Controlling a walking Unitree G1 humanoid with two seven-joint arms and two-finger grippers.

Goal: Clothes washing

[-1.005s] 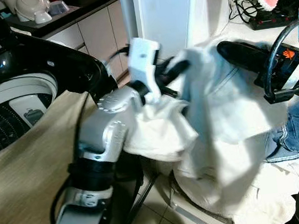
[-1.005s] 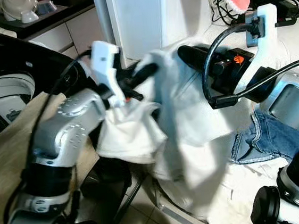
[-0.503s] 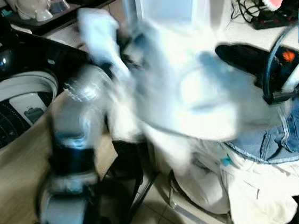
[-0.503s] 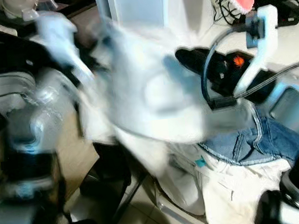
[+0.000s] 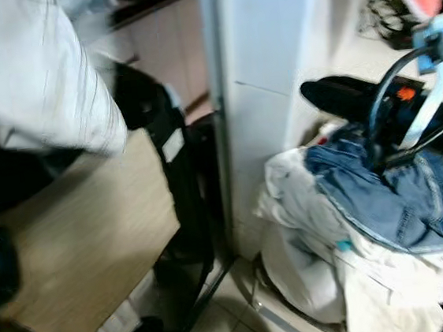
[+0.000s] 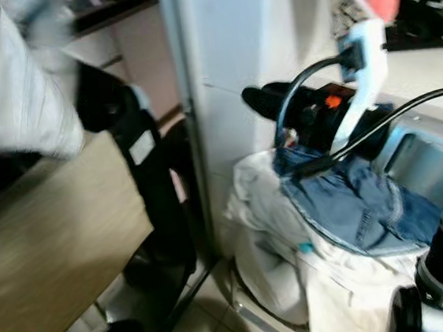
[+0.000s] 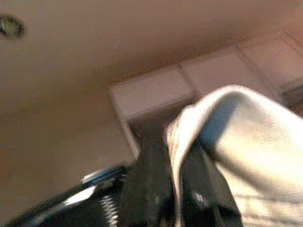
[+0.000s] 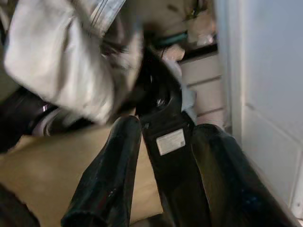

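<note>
Up in the upper left of the frame, white garment point(image 5: 34, 79) raised high, pinched between the left gripper point(image 7: 175, 189) fingers. Right gripper point(image 8: 163, 189) at right, fingers spread, nothing between them. Lower right: jeans point(image 5: 392, 203) lying atop a white laundry pile point(image 5: 319, 267).

- The scene is seen from head height by both eye views, angled forward and down; the white garment point(image 5: 34, 82), the tan board point(image 5: 87, 243) and the laundry heap with the jeans point(image 5: 399, 195) are shared, slightly offset.
- From the left wrist view, an upward look towards the ceiling is given, close along the left gripper point(image 7: 175, 189), with pale cloth pinched between its fingers.
- The garment and board are faced from the right wrist view, past the spread fingers of the right gripper point(image 8: 165, 184).
</note>
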